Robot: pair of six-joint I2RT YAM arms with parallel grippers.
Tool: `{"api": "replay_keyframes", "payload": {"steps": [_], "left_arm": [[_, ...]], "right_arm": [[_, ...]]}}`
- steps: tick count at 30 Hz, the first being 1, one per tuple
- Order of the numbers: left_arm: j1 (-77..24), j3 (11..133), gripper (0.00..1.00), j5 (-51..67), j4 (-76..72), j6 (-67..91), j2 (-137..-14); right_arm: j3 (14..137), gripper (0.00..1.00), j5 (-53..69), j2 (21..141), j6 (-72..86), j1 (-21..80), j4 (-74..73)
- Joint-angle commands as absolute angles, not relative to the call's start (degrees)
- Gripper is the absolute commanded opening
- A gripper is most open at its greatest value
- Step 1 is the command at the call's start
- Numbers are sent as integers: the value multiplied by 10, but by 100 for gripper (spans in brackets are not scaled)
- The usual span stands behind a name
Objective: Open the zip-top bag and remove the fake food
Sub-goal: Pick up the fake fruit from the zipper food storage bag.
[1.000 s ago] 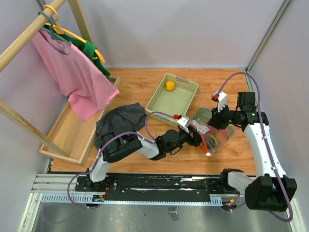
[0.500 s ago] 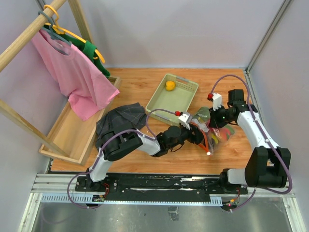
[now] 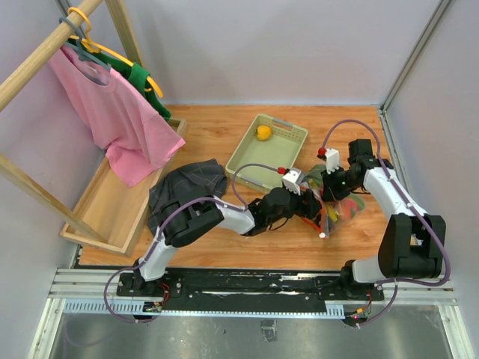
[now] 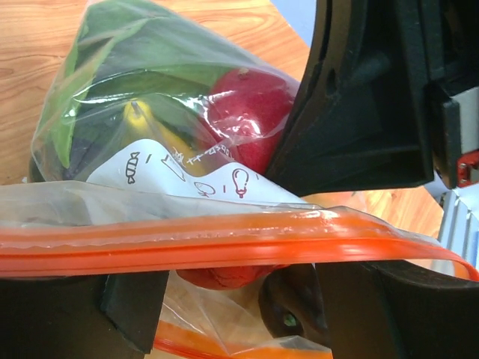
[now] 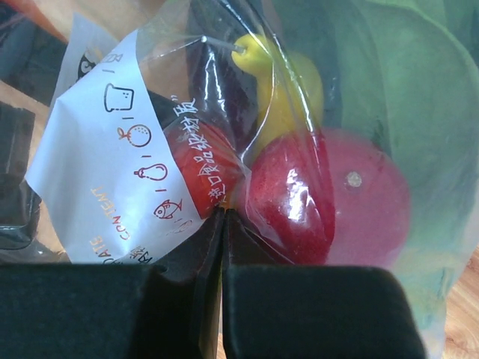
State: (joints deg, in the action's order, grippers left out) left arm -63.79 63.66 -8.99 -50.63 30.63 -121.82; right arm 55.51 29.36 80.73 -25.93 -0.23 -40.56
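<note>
**Overhead and two wrist views.** The bag (image 3: 340,209) sat right of centre on the tabletop (image 3: 209,131), near the tray's (image 3: 258,161) near-right corner. Both arms converged on it. Whether it rested fully on the wood could not be told.

**Left arm.** The left pincer (image 4: 258,310) met the bag's near-left end with its jaws spread wide. The orange zip strip (image 4: 224,243) stretched straight across in front of both fingers (image 4: 127,307). No squeeze on the strip was visible. A second orange edge (image 4: 217,348) showed lower down between the fingers. The right arm's black housing (image 4: 359,97) stood close behind the bag.

**Right arm.** The right pincer (image 5: 221,299) was closed tip to tip. Clear bag film and the lower edge of the white label (image 5: 105,172) ran down into the seam between its fingers, so it held a fold of the bag.

**Contents.** The food (image 4: 251,112) was inside the bag. A red round fruit (image 5: 329,198) pressed against the film just above the right pincer. A yellow stalked piece (image 5: 288,97) lay behind it, and a smaller red piece (image 5: 206,168) sat partly under the label. A green leaf (image 4: 135,37) filled the bag's far end. One yellow item (image 3: 263,132) lay apart in the tray's far end.

**Surroundings.** A dark cloth (image 3: 187,187) lay left of the tray, beside a wooden crate (image 3: 105,206). A pink shirt (image 3: 112,112) hung above the crate.
</note>
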Motion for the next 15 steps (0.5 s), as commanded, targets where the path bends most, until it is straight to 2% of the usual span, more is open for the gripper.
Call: {"api": "replay_keyframes", "payload": {"steps": [1,11,15], "left_arm": [[-635,664,74,-88,-450,300,-1237],[-634,691,78,-71,-399,299,-1253],[-635,690,63,-72,-400,297,-1249]], "right_arm": [[565,1,316,814,-271,9,-430],[568,1,326,810,-272,9,-436],[568,1,327,803,-272,8,-437]]}}
